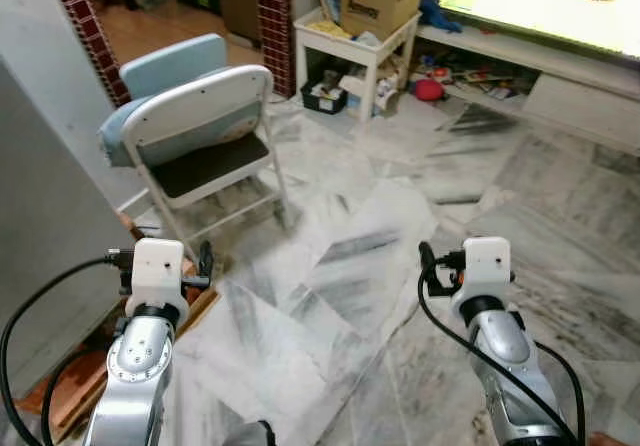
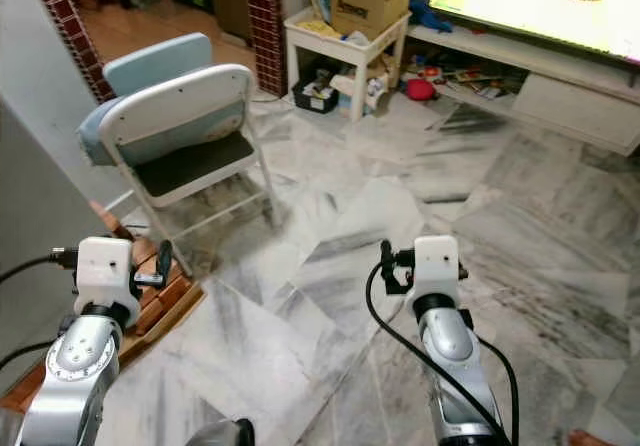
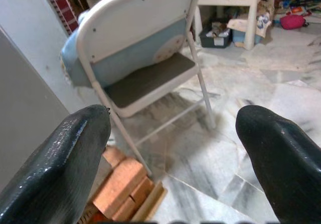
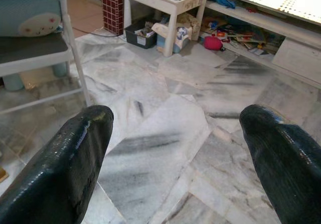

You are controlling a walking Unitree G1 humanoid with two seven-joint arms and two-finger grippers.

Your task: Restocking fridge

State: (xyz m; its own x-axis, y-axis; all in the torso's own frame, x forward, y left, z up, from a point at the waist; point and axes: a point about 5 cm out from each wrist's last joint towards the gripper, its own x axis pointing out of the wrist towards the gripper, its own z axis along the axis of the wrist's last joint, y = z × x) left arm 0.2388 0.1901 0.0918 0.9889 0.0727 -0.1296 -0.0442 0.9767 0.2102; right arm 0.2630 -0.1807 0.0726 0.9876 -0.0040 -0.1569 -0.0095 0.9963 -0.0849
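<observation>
1. left eye view: both silver arms reach forward over a marble floor of white and grey slabs. the left arm is low on the left, the right arm low on the right, each topped by a white wrist block with black cables. ahead on the left stands a folding chair with a white back and dark seat, a pale blue cushion behind it. a grey panel fills the left edge; i cannot tell whether it is the fridge. further off, a white side table carries a cardboard box, and a lit screen sits over a low shelf with clutter.

2. right eye view: the same scene. wooden blocks lie on the floor beside the left arm, near the chair's legs. a red ball lies by the low shelf.

3. left wrist view: the left gripper has its two black fingers spread wide, holding nothing. between them show the chair, close ahead, and the wooden blocks below it.

4. right wrist view: the right gripper is likewise wide apart and empty, its fingers framing bare marble, with the side table and shelf clutter beyond.
</observation>
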